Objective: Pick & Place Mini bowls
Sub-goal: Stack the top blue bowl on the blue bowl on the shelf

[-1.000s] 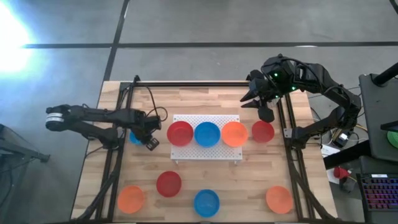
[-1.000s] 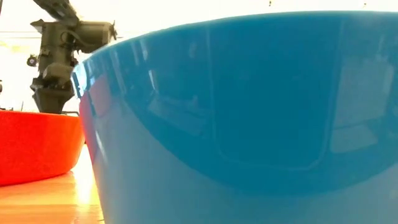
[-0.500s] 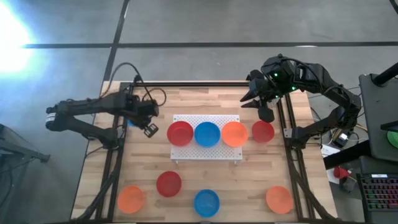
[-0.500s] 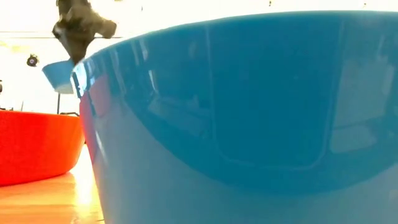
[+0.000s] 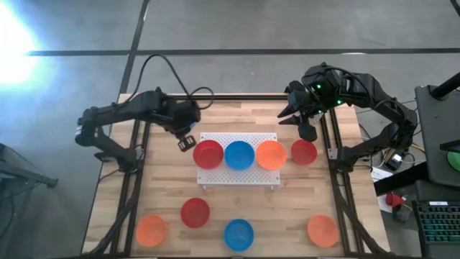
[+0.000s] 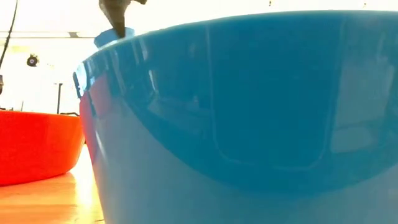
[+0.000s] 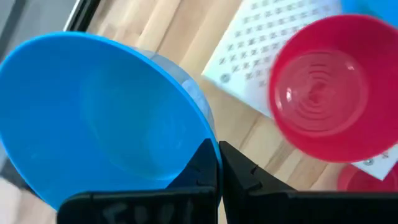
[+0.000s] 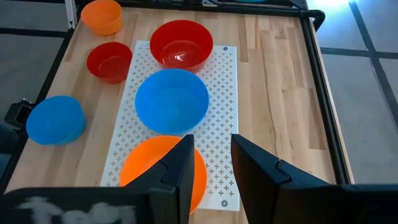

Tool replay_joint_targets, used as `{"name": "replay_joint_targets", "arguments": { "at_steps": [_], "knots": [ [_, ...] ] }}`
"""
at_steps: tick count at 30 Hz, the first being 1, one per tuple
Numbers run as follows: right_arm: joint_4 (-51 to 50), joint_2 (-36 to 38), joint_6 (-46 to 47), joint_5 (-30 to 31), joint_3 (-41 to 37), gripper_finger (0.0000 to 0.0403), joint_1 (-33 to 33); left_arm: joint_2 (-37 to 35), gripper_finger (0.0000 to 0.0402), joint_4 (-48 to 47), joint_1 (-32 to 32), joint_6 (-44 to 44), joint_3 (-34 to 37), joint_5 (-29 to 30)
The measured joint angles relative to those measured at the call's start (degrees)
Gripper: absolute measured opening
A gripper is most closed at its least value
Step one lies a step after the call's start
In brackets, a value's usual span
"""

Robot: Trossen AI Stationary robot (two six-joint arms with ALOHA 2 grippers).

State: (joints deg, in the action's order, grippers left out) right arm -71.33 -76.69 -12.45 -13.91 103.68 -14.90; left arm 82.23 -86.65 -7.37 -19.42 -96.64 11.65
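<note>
The blue mini bowl [image 7: 106,118] is pinched by its rim in the left claw [image 7: 217,163], fingers closed tight on the wall, and it hangs clear of the worktop [image 5: 172,187] just beside the far-left corner of the white perforated board [image 5: 238,160]. A second ago that claw was low at the worktop's left edge with the bowl under it; half a second ago it had risen; now it has swung inward to the board. So, as I judge it, the pick is done and the carry is well along, with only the set-down left.

On the board sit a red bowl [image 5: 208,154], a blue bowl [image 5: 239,155] and an orange bowl [image 5: 271,155] in a row, with another red bowl [image 5: 303,152] just off its right edge.

The right claw [image 5: 307,132] has not moved, waiting above the board's right end with its fingers parted and holding nothing
</note>
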Motion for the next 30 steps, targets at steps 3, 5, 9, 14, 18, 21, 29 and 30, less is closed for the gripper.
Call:
{"name": "replay_joint_targets", "arguments": {
  "at_steps": [3,5,9,14,18,21,29,30],
  "knots": [
    [0.0,0.02,0.25,0.0,0.02,0.01,0.0,3.78,0.0,0.0,1.37,4.81,-5.61,0.55],
    [-0.02,0.04,0.28,0.0,0.0,0.01,-0.02,6.27,0.0,-0.04,2.74,7.48,-9.33,1.4],
    [-0.02,0.07,0.44,0.0,0.01,0.01,0.0,10.82,0.0,-0.02,6.24,14.11,-16.11,2.13],
    [-0.02,0.07,0.44,0.0,0.0,0.01,-0.02,15.76,0.0,0.07,10.8,23.07,-21.8,2.1],
    [-0.02,0.09,0.44,0.0,0.01,0.01,0.0,18.93,0.0,1.81,13.48,29.63,-25.04,2.06],
    [-0.02,0.09,0.44,0.0,0.0,0.01,-0.01,21.28,0.0,3.95,14.52,33.09,-27.53,1.85],
    [-0.01,0.09,0.44,0.0,0.0,0.01,-0.01,25.99,0.0,6.26,14.71,34.36,-30.21,-2.45],
    [-0.02,0.09,0.44,0.0,0.0,0.01,-0.02,26.22,0.0,6.44,14.73,34.34,-30.21,-3.13]
  ]
}}
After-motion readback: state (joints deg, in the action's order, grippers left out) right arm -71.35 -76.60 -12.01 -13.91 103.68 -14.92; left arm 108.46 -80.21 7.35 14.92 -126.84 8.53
